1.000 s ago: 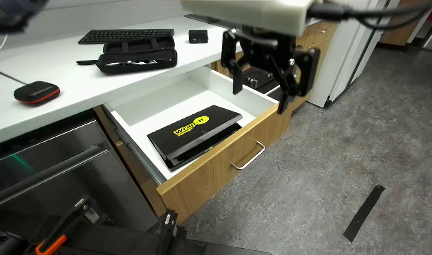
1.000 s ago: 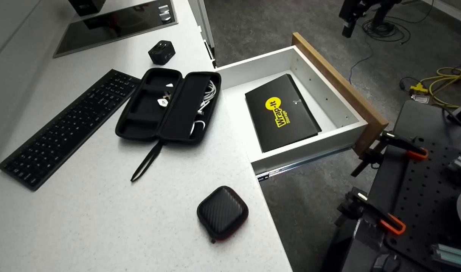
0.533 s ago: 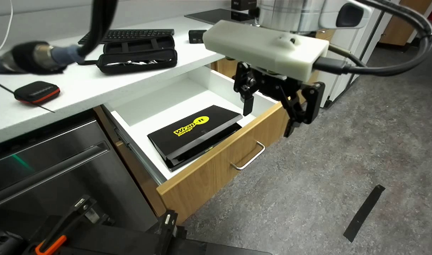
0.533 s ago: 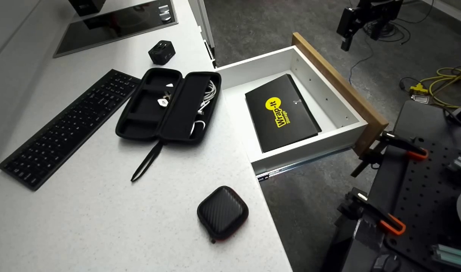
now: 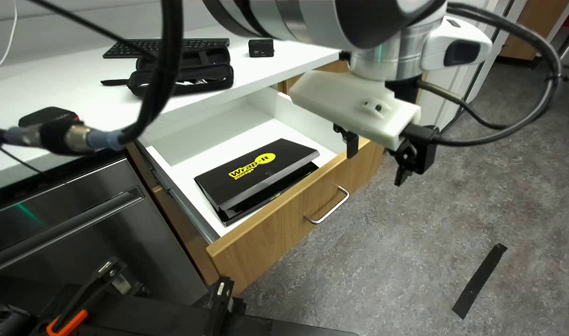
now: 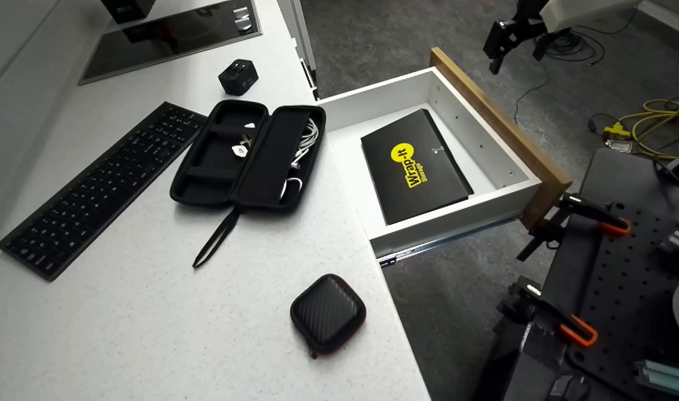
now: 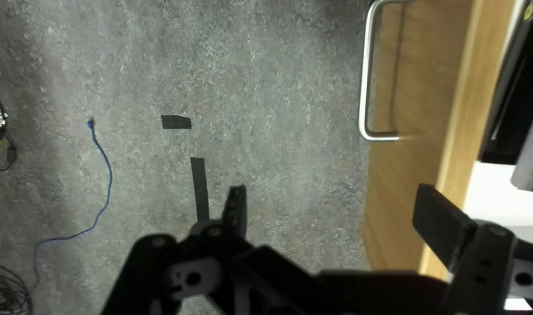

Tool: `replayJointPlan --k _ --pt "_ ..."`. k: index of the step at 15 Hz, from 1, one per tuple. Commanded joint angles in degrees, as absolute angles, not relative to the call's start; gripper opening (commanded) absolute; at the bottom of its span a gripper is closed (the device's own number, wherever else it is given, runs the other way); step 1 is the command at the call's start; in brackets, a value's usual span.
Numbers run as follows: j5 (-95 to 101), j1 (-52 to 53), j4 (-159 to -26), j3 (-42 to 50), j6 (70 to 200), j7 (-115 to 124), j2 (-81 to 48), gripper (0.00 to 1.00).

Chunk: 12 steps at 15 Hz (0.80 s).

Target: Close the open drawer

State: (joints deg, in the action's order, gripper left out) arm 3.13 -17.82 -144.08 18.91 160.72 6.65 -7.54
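Note:
The drawer [image 5: 284, 224] is pulled out, with a light oak front, white inner walls and a silver bar handle [image 5: 328, 213]. It also stands open in an exterior view [image 6: 501, 120]. A black box with yellow lettering [image 5: 247, 172] lies inside it. My gripper [image 5: 376, 162] is open and empty, pointing down above the drawer front, past the handle. It also shows in an exterior view [image 6: 517, 61], apart from the front. In the wrist view, one finger [image 7: 441, 223] overlaps the front's top edge and the other finger [image 7: 235, 208] is over the floor. No contact shows.
The counter [image 6: 250, 317] holds a keyboard [image 6: 105, 189], an open black case [image 6: 205, 161] and a small red-edged case [image 6: 328, 314]. A dark bench [image 6: 612, 289] with orange-handled clamps stands near the drawer's corner. Cables [image 6: 662, 122] lie on the floor.
My arm has come further into view. The gripper has moved lower and, in an exterior view, closer to the drawer front. It stays open. The drawer has not moved.

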Motion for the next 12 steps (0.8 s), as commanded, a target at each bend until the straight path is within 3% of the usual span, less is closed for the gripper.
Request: replayJointPlan --k 1,3,8,12 --pt "5.2 -15.9 -137.7 22.5 168.1 16.2 -20.4 1.00" --pt "2.9 -14.0 -134.5 24.5 169.0 18.7 -26.0 1.00" --pt "-8.3 -16.5 -123.4 18.2 162.1 20.7 -36.8 1.00" --pt "-15.3 -20.2 -114.9 10.7 148.3 17.7 -40.6 1.00"
